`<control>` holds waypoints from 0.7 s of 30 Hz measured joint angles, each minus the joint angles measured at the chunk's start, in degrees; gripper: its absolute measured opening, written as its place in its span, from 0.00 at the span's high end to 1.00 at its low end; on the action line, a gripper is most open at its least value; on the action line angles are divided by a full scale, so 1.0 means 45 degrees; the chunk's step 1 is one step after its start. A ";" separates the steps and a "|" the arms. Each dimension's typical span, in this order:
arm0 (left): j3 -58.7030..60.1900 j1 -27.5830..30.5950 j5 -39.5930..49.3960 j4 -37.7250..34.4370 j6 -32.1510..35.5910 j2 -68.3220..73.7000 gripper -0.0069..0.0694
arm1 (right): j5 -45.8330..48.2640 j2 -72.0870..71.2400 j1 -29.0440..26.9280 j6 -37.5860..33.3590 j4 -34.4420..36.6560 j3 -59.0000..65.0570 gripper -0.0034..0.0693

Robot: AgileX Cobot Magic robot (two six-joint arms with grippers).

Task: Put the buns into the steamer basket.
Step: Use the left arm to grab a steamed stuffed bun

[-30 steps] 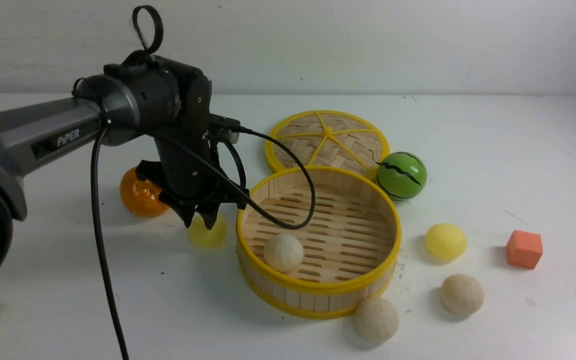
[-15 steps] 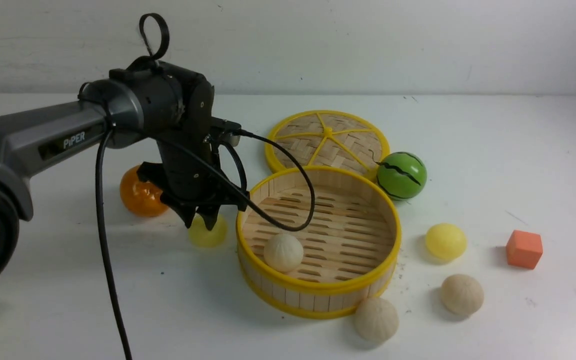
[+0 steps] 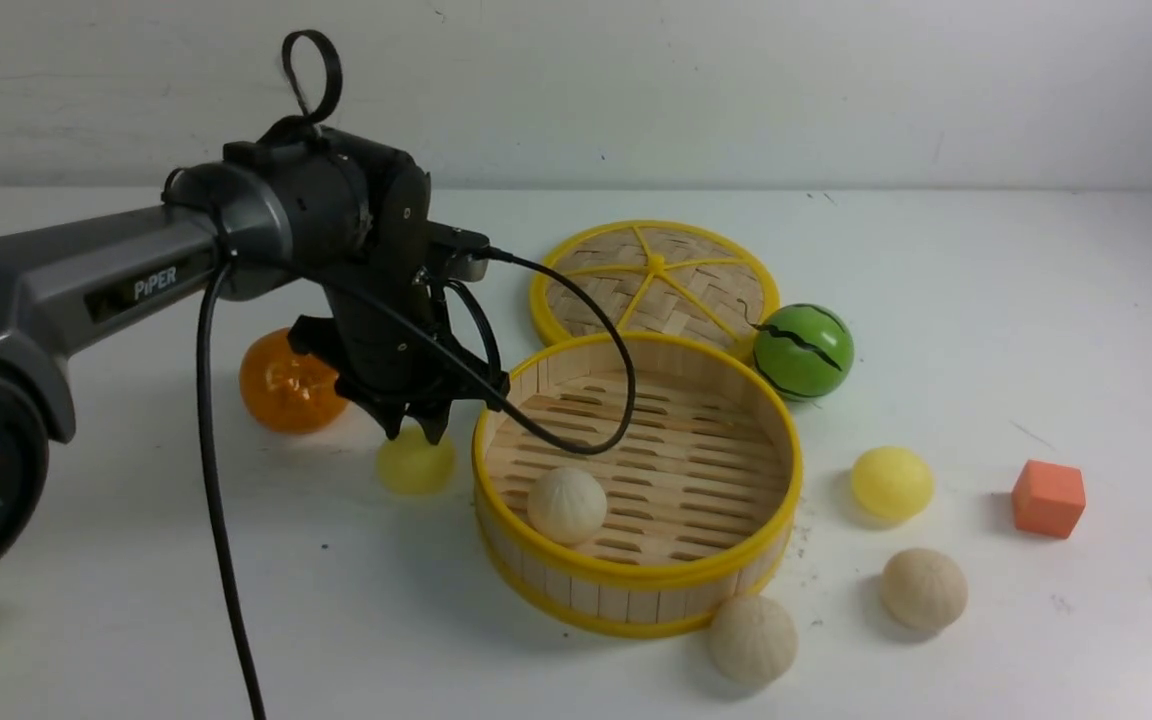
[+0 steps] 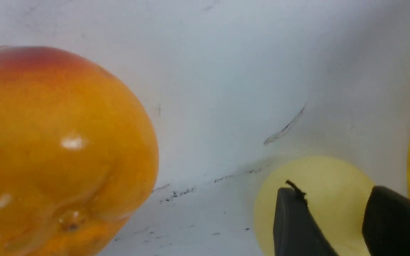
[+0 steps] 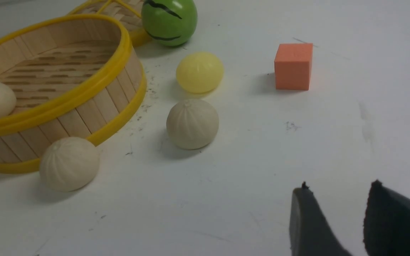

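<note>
Left fingers (image 4: 294, 220): I read them as spread and gripping nothing, tips poised just over a yellow bun (image 3: 416, 465). It lies on the worktop (image 3: 336, 600) at 9 o'clock of the steamer basket (image 3: 636, 578), just beside its wall. One pleated bun (image 3: 566, 505) sits on the basket floor at 8 o'clock. Outside the basket: second yellow bun (image 3: 892, 483) at 3 o'clock, second pleated bun (image 3: 924, 588) at 4 o'clock, third pleated bun (image 3: 752, 638) at 5 o'clock. Right fingers (image 5: 308, 220): parted, empty, over the worktop.

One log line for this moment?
left gripper open over smooth pale yellow bun | round bamboo steamer basket holds one pleated cream bun
</note>
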 joint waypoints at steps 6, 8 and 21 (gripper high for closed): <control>0.0000 0.0000 0.0107 0.0000 0.0000 0.0013 0.63 | 0.0000 0.0000 0.0000 0.0000 0.0000 0.0000 0.62; 0.0000 0.0000 0.0218 0.0000 0.0000 0.0013 0.64 | 0.0000 0.0000 0.0000 0.0000 0.0000 0.0000 0.62; 0.0000 0.0000 0.0954 0.0000 0.0000 -0.0322 0.52 | 0.0000 0.0000 0.0000 0.0000 0.0000 0.0000 0.62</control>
